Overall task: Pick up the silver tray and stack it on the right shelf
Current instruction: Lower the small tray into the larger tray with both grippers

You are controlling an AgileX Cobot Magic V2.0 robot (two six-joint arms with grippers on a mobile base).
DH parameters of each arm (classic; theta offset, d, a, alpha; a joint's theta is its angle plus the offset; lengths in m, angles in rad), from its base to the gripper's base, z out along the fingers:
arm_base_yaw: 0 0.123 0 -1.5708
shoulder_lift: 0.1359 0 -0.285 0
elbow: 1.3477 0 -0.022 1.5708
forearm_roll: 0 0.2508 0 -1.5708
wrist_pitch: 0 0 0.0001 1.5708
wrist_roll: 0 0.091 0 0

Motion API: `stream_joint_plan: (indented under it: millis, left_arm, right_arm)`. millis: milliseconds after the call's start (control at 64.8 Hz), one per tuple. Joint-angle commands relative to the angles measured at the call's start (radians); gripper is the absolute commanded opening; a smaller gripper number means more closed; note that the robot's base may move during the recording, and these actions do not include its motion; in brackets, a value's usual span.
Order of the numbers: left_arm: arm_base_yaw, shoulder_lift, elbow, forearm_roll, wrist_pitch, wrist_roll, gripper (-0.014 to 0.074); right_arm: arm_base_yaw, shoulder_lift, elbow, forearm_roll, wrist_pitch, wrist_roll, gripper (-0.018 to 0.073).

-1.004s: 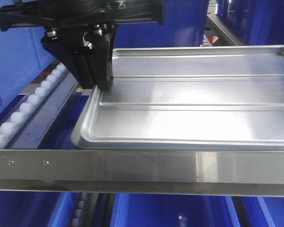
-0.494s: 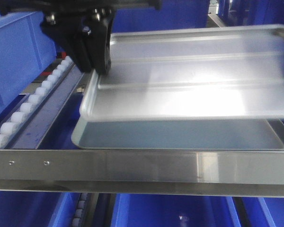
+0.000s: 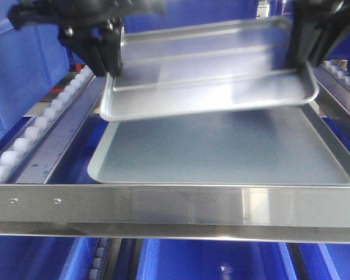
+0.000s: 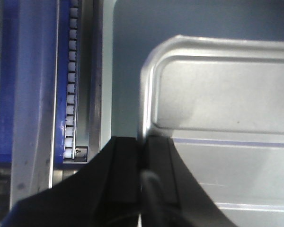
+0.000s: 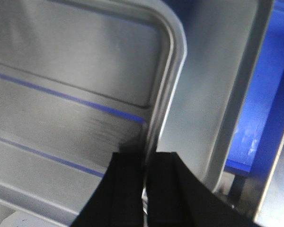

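You have the shiny ribbed silver tray (image 3: 210,76) pinched by both side rims, left jaws and right jaws closed, lifted clear above the duller grey tray (image 3: 221,151) on the roller shelf (image 3: 175,204); stacking remains.

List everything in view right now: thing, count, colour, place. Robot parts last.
silver tray: one, shiny silver, held tilted in the air above the grey tray
grey tray: one, dull grey, lying on the right shelf
right shelf: one, steel front bar, across the foreground
roller rails: two seen, white, either side of the trays
bins: several, blue, behind and below
left pincer: black, shut on the tray's left rim
right pincer: black, shut on its right rim
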Motion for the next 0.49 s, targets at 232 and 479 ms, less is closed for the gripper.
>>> stream_joint_plan:
  millis: [232,479]
  left_arm:
    - [0.012,0.09,-0.033,0.015,-0.093,0.08,-0.0093]
    - [0.034,0.105,-0.035,-0.092,-0.121,0.148,-0.0081]
  right_arm:
    - [-0.091,0.1,-0.035,-0.048,-0.037,-0.028,0.0057]
    - [-0.091,0.1,-0.035,-0.048,-0.054,-0.028,0.0072]
